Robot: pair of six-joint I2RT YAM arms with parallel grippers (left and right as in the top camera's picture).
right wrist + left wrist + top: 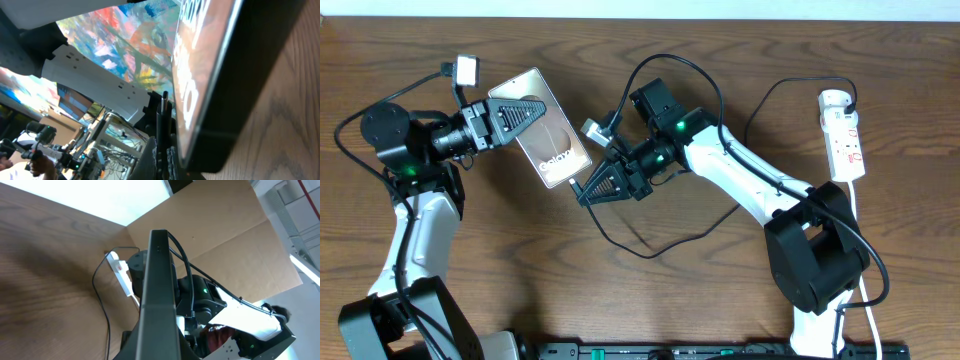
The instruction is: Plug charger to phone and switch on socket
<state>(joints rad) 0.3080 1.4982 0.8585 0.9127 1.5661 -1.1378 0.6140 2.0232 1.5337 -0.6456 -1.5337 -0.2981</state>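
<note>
Fingers of my right gripper pinch the charger near its plug, the tip just beside the phone (glossy brown, white "Galaxy" lettering). My left gripper clamps that phone. The socket lies well apart, far right.

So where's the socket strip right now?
In the overhead view the socket lies along the table's right edge, far side, well apart from the phone at centre-left.
</note>
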